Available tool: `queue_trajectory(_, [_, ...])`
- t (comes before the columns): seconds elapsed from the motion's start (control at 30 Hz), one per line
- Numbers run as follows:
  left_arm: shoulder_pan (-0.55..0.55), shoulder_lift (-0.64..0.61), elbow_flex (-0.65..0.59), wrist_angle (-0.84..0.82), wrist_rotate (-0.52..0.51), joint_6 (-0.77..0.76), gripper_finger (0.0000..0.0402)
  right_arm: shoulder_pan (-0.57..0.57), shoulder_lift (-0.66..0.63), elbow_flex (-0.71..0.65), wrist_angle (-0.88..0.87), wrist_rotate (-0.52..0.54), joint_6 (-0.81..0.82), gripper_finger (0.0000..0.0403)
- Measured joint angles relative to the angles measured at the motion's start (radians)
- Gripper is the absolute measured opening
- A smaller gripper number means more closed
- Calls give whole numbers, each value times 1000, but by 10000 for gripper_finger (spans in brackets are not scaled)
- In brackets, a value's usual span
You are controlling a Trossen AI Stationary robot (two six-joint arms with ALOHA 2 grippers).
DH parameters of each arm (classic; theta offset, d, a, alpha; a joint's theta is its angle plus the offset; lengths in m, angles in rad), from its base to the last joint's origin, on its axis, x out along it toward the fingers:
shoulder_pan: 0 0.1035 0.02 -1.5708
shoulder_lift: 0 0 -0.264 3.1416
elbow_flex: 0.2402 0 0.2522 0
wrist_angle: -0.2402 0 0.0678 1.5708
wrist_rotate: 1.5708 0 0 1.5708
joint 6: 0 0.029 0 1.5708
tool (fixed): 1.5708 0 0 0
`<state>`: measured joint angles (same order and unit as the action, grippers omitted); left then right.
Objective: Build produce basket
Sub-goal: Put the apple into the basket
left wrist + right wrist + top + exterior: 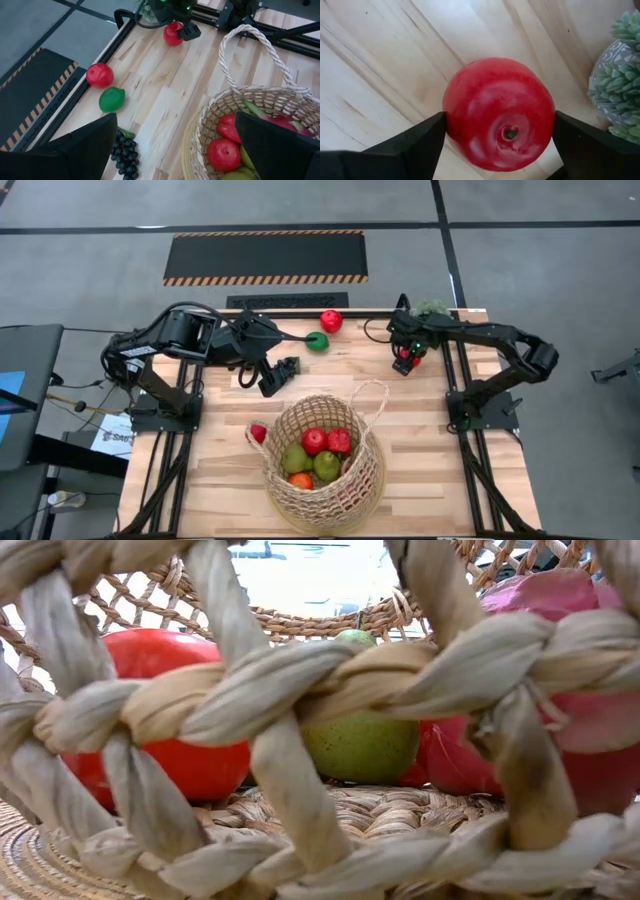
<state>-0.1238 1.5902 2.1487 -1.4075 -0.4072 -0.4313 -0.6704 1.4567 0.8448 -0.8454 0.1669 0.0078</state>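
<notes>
The wicker basket (pixel 325 465) stands on the table's near middle and holds red, green and orange fruits; the low view looks through its weave (pixel 300 690) at them. My left gripper (pixel 275 377) is open high above the dark grape bunch (pixel 125 150), which lies on the table left of the basket. A red apple (pixel 331 320) and a green lime (pixel 318 341) lie near the far edge. Another red fruit (pixel 259 433) lies against the basket's left side. My right gripper (pixel 405 360) is at the far right, shut on a red apple (pixel 497 115). My right gripper pinches the red apple between its two fingers, one on each side at its widest part (pixel 451 125), coming from above and pointing down. The apple's stem dimple (pixel 510 133) faces the camera. Whether the apple rests on the table or is just clear of it, I cannot tell.
A pale green spiky plant ball (pixel 620 75) in a patterned pot sits close to the right gripper at the far right corner. The basket's loop handle (pixel 250 45) stands up on its far side. Bare wood lies between the two grippers (pixel 350 370).
</notes>
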Motion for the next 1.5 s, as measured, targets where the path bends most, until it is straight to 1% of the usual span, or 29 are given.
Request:
queue_trajectory(0.1, [0, 0, 0, 5, 0, 0, 389, 0, 1, -1, 13, 0, 4, 346])
queue_trajectory(0.27, [0, 0, 0, 12, -2, -22, 389, 4, -23, -3, 22, -4, 18, 293])
queue_trajectory(0.33, [0, 0, 0, 26, -14, -25, 389, 9, -49, 2, 15, -33, 20, 277])
queue_trajectory(0.43, [-10, 0, 0, 106, -35, 7, 389, 12, -121, 37, 26, -88, 36, 273])
queue_trajectory(0.53, [-21, 0, 0, 225, -20, 80, 389, 11, -216, 73, 36, -158, 73, 279])
queue_trajectory(0.63, [-21, 0, 0, 325, 24, 138, 389, 11, -334, 129, 53, -234, 111, 284])
queue_trajectory(0.73, [-13, 0, 0, 422, 74, 203, 389, 11, -458, 187, 81, -359, 151, 285])
queue_trajectory(0.87, [31, 7, -12, 566, 183, 271, 389, 14, -606, 259, 210, -539, 256, 285])
queue_trajectory(0.97, [83, 17, -46, 635, 265, 323, 389, 33, -682, 288, 322, -614, 340, 285])
queue_trajectory(1.07, [138, 36, -76, 686, 357, 378, 389, 69, -726, 305, 409, -638, 414, 286])
queue_trajectory(1.13, [164, 71, -78, 721, 397, 423, 389, 96, -742, 308, 445, -640, 451, 286])
queue_trajectory(1.23, [187, 120, -80, 761, 459, 486, 389, 140, -746, 309, 466, -640, 486, 286])
queue_trajectory(1.33, [197, 162, -79, 812, 529, 499, 389, 192, -741, 309, 470, -640, 497, 286])
queue_trajectory(1.5, [205, 197, -79, 860, 543, 525, 389, 300, -714, 309, 473, -640, 508, 286])
